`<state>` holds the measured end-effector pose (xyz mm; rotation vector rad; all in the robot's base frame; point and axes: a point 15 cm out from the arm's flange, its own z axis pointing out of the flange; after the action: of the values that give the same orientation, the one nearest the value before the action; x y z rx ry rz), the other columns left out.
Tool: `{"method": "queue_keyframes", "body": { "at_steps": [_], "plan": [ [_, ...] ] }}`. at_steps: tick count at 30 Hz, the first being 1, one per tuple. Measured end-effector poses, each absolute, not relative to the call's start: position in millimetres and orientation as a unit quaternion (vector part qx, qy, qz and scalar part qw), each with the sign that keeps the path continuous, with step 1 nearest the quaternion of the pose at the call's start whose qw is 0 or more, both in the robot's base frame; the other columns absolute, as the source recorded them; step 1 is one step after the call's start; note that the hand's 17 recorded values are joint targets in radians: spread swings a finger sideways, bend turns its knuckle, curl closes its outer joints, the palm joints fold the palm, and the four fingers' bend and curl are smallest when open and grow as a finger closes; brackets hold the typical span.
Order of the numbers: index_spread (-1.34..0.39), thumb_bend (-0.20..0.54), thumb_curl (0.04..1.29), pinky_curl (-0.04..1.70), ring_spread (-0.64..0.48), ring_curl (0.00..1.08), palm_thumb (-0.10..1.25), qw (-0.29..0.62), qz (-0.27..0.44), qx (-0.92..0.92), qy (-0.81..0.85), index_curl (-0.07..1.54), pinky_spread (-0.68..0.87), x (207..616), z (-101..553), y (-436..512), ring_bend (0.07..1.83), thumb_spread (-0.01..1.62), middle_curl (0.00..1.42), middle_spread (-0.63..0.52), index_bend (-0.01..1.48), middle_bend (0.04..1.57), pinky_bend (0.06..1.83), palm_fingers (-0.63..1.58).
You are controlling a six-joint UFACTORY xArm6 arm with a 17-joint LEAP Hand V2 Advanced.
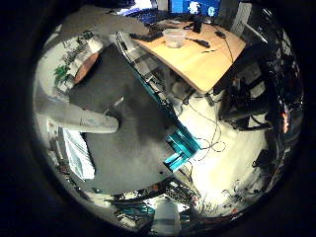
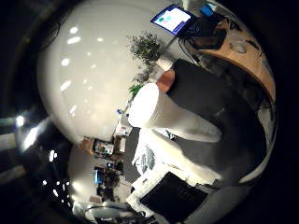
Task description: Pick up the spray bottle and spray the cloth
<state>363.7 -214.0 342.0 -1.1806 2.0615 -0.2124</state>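
Note:
A long white bottle body (image 2: 170,116), which I take for the spray bottle, runs from close by the palm down toward the dark grey table (image 1: 128,148). It fills much of the thumb side view, and its spray head is not visible. The cloth (image 1: 76,153), white with blue stripes, lies rumpled on the table's edge right beside the bottle's far end. My right hand shows large in the thumb side view, high above the table. What grip it has on the bottle is hidden.
A round orange object (image 1: 86,66) and green plants (image 1: 61,74) sit at the table's far corner. A black pad (image 2: 173,196) on my right hand shows close to the camera. Beyond the teal table frame (image 1: 182,148) stands a wooden desk (image 1: 197,54) with a clear tub (image 1: 174,37) and monitors.

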Motion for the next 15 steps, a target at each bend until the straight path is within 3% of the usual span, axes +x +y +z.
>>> {"method": "queue_keyframes", "body": {
  "at_steps": [15],
  "plan": [
    [-0.16, -0.027, 0.39, 0.00, 0.28, 0.14, 0.45, 0.404, -0.005, -0.507, 0.761, 0.31, 0.57, 397.9, 303.9, -135.5, 0.67, 1.04, 0.33, 0.16, 0.17, 0.25, 1.29, 0.32]
  ]
}}
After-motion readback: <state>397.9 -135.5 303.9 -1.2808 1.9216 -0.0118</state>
